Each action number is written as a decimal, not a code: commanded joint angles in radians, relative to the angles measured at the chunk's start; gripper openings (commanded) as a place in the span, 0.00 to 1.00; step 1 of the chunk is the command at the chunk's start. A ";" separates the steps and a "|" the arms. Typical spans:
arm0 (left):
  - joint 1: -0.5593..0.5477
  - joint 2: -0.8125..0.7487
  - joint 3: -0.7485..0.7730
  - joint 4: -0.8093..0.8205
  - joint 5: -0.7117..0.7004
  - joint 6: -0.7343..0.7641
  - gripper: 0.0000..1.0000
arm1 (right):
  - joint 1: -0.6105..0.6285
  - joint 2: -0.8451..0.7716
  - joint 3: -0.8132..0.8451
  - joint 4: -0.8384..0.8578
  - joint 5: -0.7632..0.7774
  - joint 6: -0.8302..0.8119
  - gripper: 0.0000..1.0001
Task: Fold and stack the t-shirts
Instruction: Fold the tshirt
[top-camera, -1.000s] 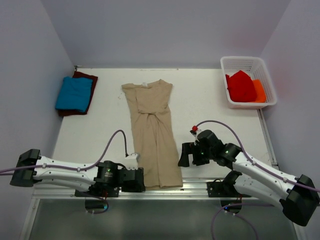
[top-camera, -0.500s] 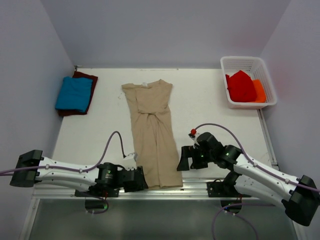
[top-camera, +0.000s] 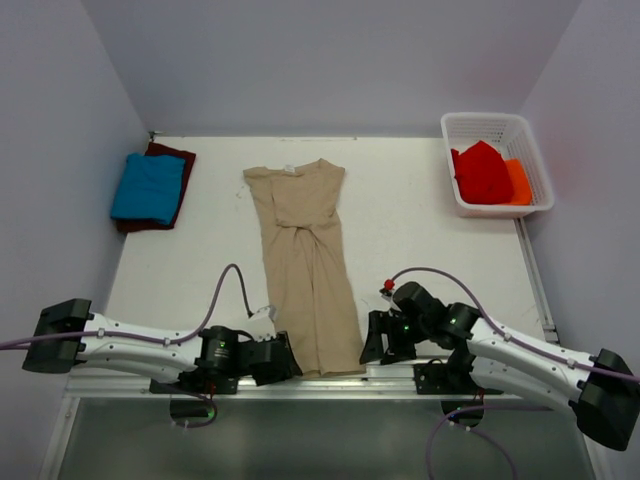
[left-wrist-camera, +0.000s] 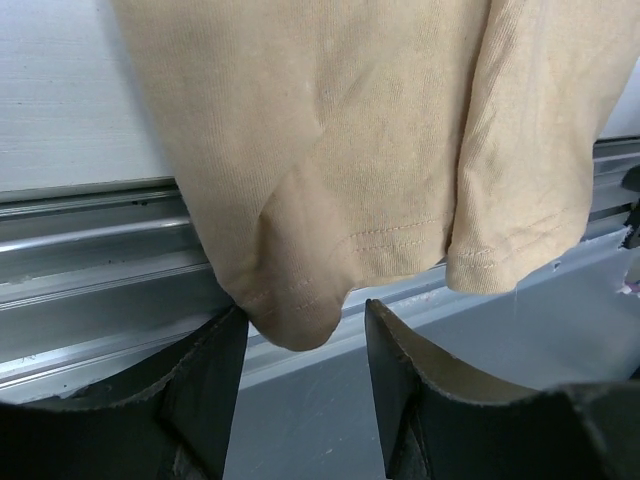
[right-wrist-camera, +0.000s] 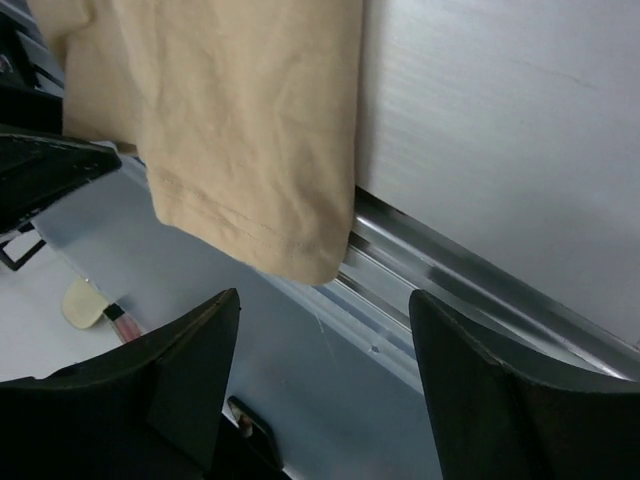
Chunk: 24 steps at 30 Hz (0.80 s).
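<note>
The tan t-shirt (top-camera: 305, 260) lies folded lengthwise in the middle of the table, collar at the back, its hem hanging over the front edge. My left gripper (top-camera: 285, 360) is open at the hem's left corner, which hangs just ahead of the fingertips in the left wrist view (left-wrist-camera: 300, 320). My right gripper (top-camera: 372, 342) is open just right of the hem's right corner (right-wrist-camera: 300, 255), with nothing between its fingers (right-wrist-camera: 190, 380). The bright blue t-shirt (top-camera: 148, 187) lies folded on the dark maroon t-shirt (top-camera: 172, 153) at the back left.
A white basket (top-camera: 485, 118) at the back right holds a red cloth (top-camera: 482, 172) and an orange cloth (top-camera: 518, 180). An aluminium rail (left-wrist-camera: 90, 260) runs along the table's front edge. Walls close in the left, back and right sides.
My right gripper has moved nearer the front edge, toward the hem's right corner. My left gripper has edged right to the hem's left corner. The shirts have not moved.
</note>
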 joint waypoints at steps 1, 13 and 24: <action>-0.011 0.011 -0.071 -0.098 -0.040 -0.034 0.54 | 0.018 -0.018 -0.035 0.033 -0.061 0.105 0.70; -0.024 0.048 -0.049 -0.121 -0.087 -0.063 0.42 | 0.144 0.080 -0.082 0.229 0.005 0.255 0.52; -0.054 0.122 -0.014 -0.144 -0.110 -0.097 0.62 | 0.198 0.198 -0.085 0.383 0.082 0.282 0.47</action>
